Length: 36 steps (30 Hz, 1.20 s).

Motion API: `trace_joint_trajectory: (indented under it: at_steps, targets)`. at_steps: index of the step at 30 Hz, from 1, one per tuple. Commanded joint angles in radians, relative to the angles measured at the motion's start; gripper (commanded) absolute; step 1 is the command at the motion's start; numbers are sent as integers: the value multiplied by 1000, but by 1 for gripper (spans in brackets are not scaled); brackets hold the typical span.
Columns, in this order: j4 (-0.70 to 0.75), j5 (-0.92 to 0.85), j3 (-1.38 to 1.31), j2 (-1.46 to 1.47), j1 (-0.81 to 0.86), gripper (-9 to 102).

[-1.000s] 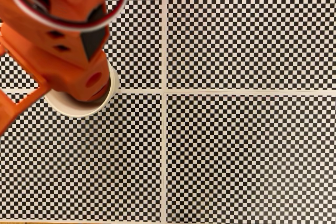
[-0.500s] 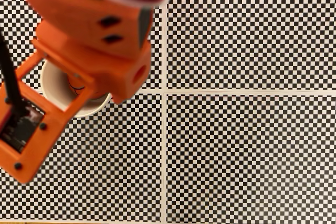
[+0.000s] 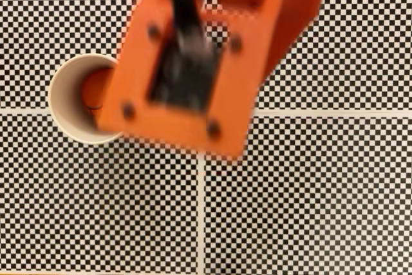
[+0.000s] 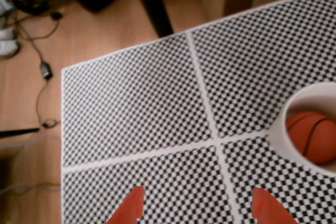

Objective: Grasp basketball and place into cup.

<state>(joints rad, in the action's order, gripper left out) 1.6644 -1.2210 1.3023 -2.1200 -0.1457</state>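
The basketball [image 3: 95,89] lies inside the cream-white cup [image 3: 60,104] at the left of the fixed view, partly hidden by the blurred orange arm [image 3: 206,56] that reaches over the cup's right side. In the wrist view the cup [image 4: 282,142] stands at the right edge with the basketball [image 4: 314,136] resting in it, its black seams showing. My gripper [image 4: 197,208] is open at the bottom of the wrist view. Its two orange fingertips [image 4: 129,208] are wide apart over the mat, left of the cup, with nothing between them.
A black-and-white checkered mat [image 3: 309,191] with white dividing lines [image 4: 202,85] covers the table. In the wrist view the mat's far edge meets a wooden floor [image 4: 26,103] with cables [image 4: 44,69] and a dark furniture leg [image 4: 152,3].
The arm has swung right and up, away from the cup. The ball, earlier covered by the gripper, now shows inside the cup.
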Motion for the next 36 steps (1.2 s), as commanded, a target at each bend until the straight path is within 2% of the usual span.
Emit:
trace_joint_trajectory:
  at_steps: [1,10,27,36]
  targets:
    - [-5,6,55,-98,-15,26]
    - [-21,-2,291,-371,8,27]
    - [-190,-5,842,-899,66,27]
    - [-253,-35,1040,-1062,101,27]
